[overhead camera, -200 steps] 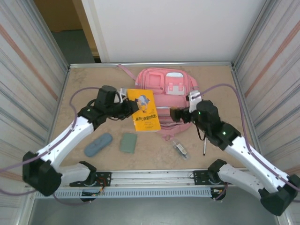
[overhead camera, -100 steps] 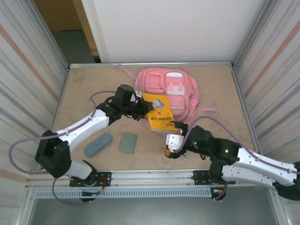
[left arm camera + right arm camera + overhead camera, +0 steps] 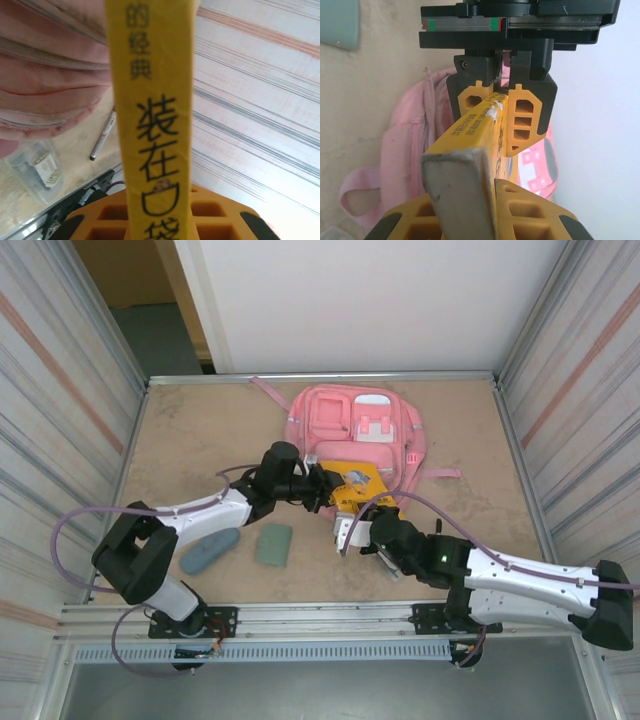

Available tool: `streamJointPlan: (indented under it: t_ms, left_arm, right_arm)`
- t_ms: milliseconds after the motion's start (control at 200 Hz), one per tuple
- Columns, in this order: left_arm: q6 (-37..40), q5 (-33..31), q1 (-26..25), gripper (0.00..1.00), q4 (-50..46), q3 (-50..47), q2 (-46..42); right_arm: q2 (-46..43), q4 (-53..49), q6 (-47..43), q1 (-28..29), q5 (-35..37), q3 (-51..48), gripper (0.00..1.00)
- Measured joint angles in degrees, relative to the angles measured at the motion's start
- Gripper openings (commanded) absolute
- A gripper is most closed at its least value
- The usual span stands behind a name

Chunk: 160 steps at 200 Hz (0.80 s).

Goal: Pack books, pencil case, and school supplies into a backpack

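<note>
Right now, holding the yellow book (image 3: 360,480) with both pincers at once. Left pincer (image 3: 328,492) squeezed narrow on one end of the book, from the left side of the worktop (image 3: 190,430). Right pincer (image 3: 350,518) squeezed narrow on the other end, the nearer one, from the right side. Book up on its thin edge between the two pincers, right at the near edge of the pink backpack (image 3: 355,430).

Off to the left, flat on the worktop: the blue-grey pencil case (image 3: 209,550) and the flat green book (image 3: 273,544), side by side. Both close to the left arm, but apart from both pincers.

From the left wrist: yellow spine with black letters, going straight up out of the orange pads (image 3: 215,222), one pad on each side. Pink backpack behind it on the left. Lower down on the worktop, the black pen (image 3: 102,137) with a white band and the small clear item (image 3: 37,167). Neither one touching a pincer.

From the right wrist: grey page edge of the book tight between the near orange pads (image 3: 530,212). At the far end, left pincer clamped on the same book, face to face with the right one. Pink backpack lying behind them both.
</note>
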Motion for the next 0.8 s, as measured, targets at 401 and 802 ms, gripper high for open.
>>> streamJointPlan:
  t_ms: [401,802]
  left_arm:
    - [15.5,-1.8,5.7,0.65,-15.0,4.3,-3.5]
    - [33.0,-10.5,10.4,0.62,-28.9,13.9,7.8]
  right_arm:
    - [-8.9,-5.5,-5.5,-5.6,-2.5,1.7,0.0]
    - [-16.6,-13.1,-10.4,-11.5,-7.4,8.5,0.0]
